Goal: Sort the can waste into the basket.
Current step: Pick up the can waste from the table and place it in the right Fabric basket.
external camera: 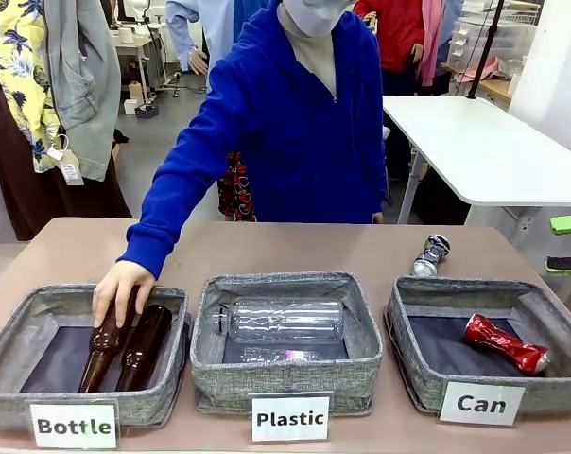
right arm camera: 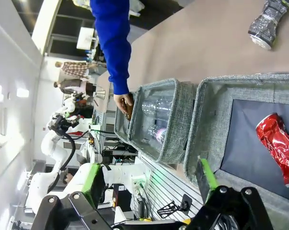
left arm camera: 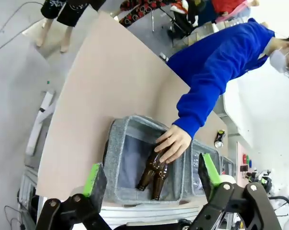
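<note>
Labels (external camera: 289, 418) on near edge, L→R: "Bottle", "Plastic", "Can". L gripper (left arm camera: 151, 175) fingers apart, empty. Red can (external camera: 506, 343) already in basket (external camera: 423, 378). Silver can (external camera: 431, 255) on table (external camera: 295, 251) just behind its far-left corner, print too small to read. R gripper (external camera: 567, 243) spread, empty. Suggest: pinch crushed waist, clear far wall, drop.

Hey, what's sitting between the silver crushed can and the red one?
In the front view, only bare table and the far wall of the Can basket: the silver can lies outside it, the red can inside.
</note>
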`<state>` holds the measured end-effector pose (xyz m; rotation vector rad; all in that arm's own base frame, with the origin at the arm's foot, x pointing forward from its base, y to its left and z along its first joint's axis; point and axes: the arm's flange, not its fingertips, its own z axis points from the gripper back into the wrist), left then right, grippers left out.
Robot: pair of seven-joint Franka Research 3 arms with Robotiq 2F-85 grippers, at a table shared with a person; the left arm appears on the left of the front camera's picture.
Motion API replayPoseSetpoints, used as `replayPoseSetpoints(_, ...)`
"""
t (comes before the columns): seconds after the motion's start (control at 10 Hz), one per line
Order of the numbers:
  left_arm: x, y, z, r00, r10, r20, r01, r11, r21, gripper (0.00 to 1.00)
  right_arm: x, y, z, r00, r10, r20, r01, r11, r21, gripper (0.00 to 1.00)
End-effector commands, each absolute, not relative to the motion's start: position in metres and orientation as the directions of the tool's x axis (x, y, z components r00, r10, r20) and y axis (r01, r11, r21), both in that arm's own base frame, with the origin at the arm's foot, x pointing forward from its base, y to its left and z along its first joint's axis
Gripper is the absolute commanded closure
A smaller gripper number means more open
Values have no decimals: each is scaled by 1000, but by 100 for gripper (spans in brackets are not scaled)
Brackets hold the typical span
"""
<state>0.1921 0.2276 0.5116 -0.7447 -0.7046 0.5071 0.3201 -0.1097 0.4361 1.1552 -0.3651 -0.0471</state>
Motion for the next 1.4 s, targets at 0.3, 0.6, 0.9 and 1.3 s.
replayPoseSetpoints(0.3,219,138,512,744,513,428,-55,685,-726,0,320,-108,437,939,-214,268,-161,414,896,0)
replayPoseSetpoints(0.6,310,43,499,887,177,426,206,674,-709,0,325,-87,480,928,-71,366,-213,706,675,0)
replayPoseSetpoints(0.9,373,-32,467,920,-46,389,334,612,-717,0,397,-39,503,958,3,287,-91,951,295,0)
replayPoseSetpoints(1.3,375,-67,441,928,-101,359,343,605,-718,0,413,-9,505,930,33,367,-109,976,188,0)
